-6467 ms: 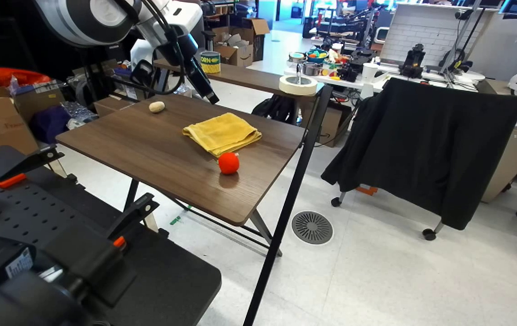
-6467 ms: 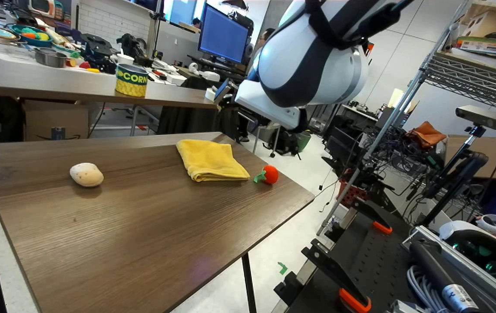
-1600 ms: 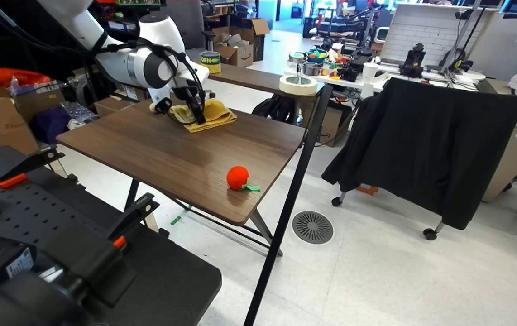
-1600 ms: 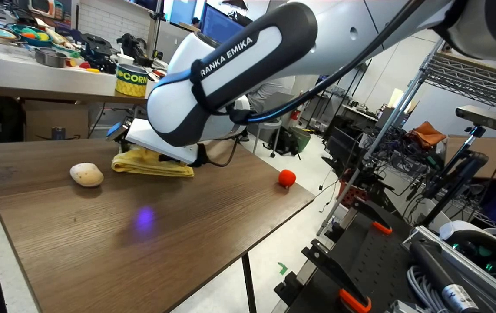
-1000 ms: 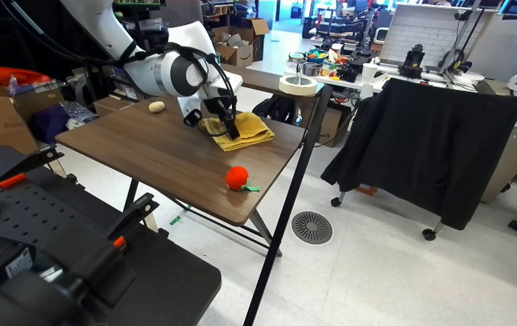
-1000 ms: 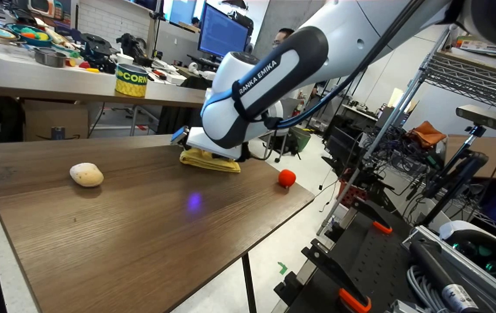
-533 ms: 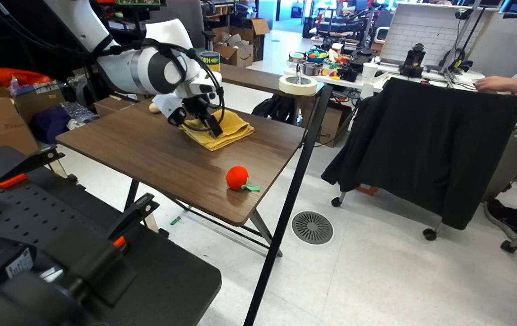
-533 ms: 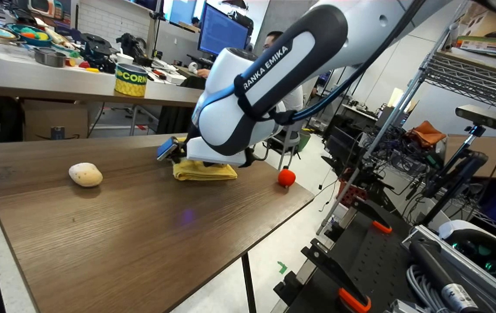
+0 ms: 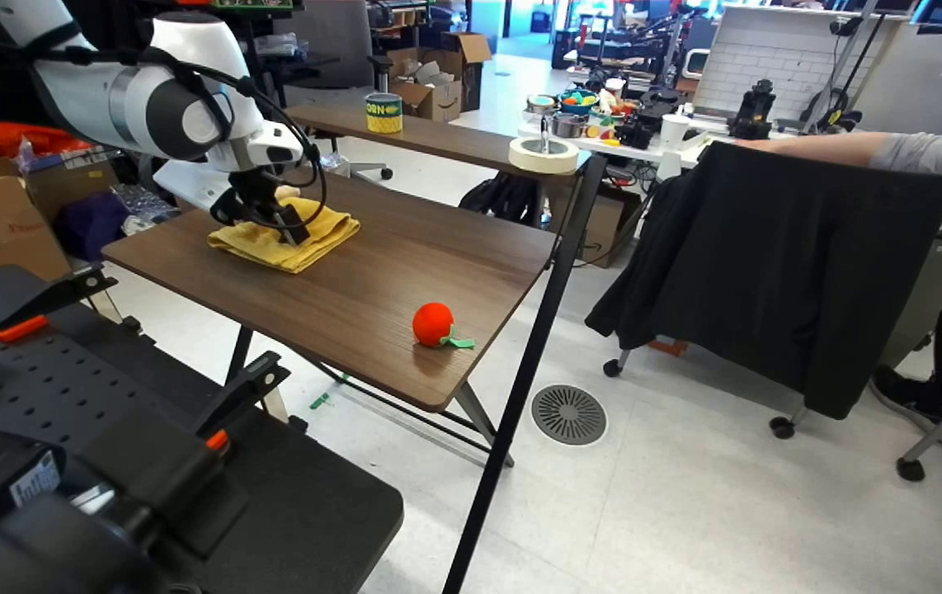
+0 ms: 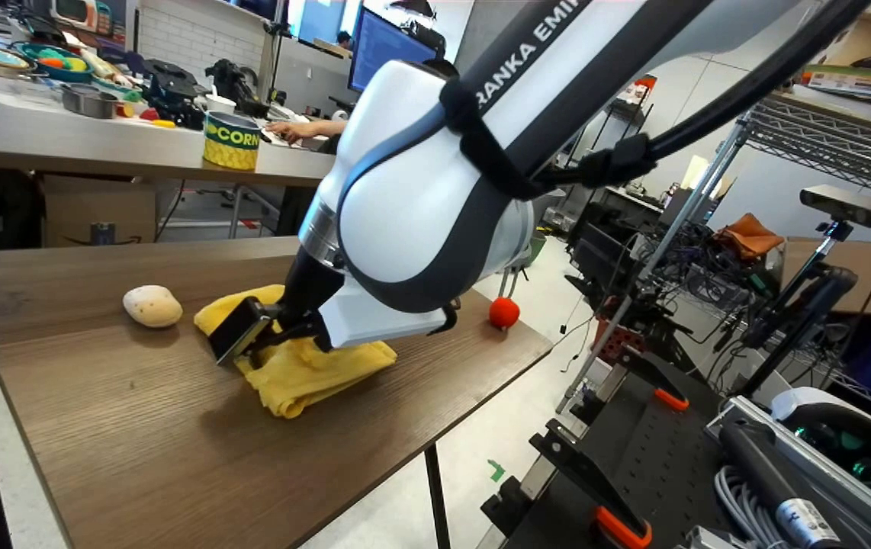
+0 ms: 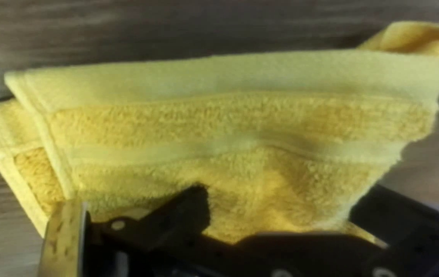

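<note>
The folded yellow cloth (image 11: 223,123) lies on the brown table, its surface ruffled and bunched near my gripper (image 11: 279,206). In the wrist view the fingers (image 11: 188,209) stand wide apart, with cloth showing in the gap and neither side pinched on it. Both exterior views have the gripper low down on the yellow cloth (image 10: 321,374), seemingly pressing on it. A pale potato-like object (image 10: 152,306) sits close to the cloth. Toward a corner of the table rests a red ball (image 9: 433,322) with a green leafy piece. The fingertips are largely hidden in the exterior views.
A corn can (image 10: 230,141) stands on a shelf behind the table, and a tape roll (image 9: 544,155) sits farther along it. A black cart (image 9: 273,495) with clamps stands alongside the table. A person's arm (image 9: 834,148) reaches in behind the black-draped stand.
Over the last second my gripper has slid across the table toward the pale object, and the cloth has shifted and turned with it. Before that, the red ball moved nearer the table corner.
</note>
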Robot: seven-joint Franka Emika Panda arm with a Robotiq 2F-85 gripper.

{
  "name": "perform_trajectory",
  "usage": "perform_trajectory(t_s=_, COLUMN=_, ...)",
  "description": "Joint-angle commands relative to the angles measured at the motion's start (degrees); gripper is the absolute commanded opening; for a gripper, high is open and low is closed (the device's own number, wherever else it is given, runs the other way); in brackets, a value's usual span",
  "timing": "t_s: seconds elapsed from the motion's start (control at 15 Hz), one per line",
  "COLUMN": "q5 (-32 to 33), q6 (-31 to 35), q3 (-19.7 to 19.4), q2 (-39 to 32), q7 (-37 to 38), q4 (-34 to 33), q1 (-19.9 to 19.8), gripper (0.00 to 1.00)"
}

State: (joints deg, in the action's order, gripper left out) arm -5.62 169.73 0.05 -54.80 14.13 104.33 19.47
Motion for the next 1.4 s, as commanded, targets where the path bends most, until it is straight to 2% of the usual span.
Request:
perform_trajectory(t_s=0.0, q5=0.67, q6=-4.73, q3=0.76, q2=5.16, q7=-2.98, q4=6.9, q1=-4.2, gripper=1.0)
perform_trajectory(t_s=0.27, q5=-0.33, q6=-10.39, q3=-4.29, q2=7.44, q7=0.95, q4=10.98, q1=-6.42, gripper=1.0)
perform_trajectory(t_s=0.53, q5=-0.09, q6=-19.37, q3=-7.67, q2=5.28, q7=3.69, q4=8.95, q1=-9.5, gripper=1.0)
perform_trajectory(t_s=0.73, q5=0.4, q6=-23.34, q3=-5.02, q2=4.52, q7=1.14, q4=6.62, q1=-11.8, gripper=1.0)
perform_trajectory(t_s=1.0, q5=0.45, q6=-21.79, q3=1.05, q2=1.79, q7=-4.56, q4=3.38, q1=-11.83, gripper=1.0)
perform_trajectory(t_s=1.33, q5=1.19, q6=-8.82, q3=5.97, q2=-1.17, q7=-4.4, q4=2.29, q1=-5.26, gripper=1.0)
